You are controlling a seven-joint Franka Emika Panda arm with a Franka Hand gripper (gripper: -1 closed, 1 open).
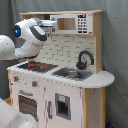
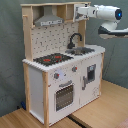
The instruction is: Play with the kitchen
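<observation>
The kitchen (image 1: 65, 95) (image 2: 37, 82) is a tall white and light-wood toy unit, seen in both exterior views. Its worktop carries a black-red hob (image 1: 36, 65) (image 2: 52, 59), a grey sink (image 1: 70, 73) (image 2: 82, 50) and a black tap (image 1: 84, 57) (image 2: 75, 39). Below the hob is the oven door (image 1: 27, 105) (image 2: 64, 96). A grey hood (image 2: 48, 20) and a microwave shelf (image 1: 72, 23) sit on top. My gripper (image 1: 50, 23) (image 2: 79, 11) hovers at top-shelf height, right against the microwave front, high above the worktop.
A grey curtain (image 2: 10, 60) hangs behind the kitchen. It stands on a wooden surface (image 2: 102, 115) with a seam running through it. My white arm fills the first exterior view's left (image 1: 20, 42), with another link at the bottom corner (image 1: 12, 119).
</observation>
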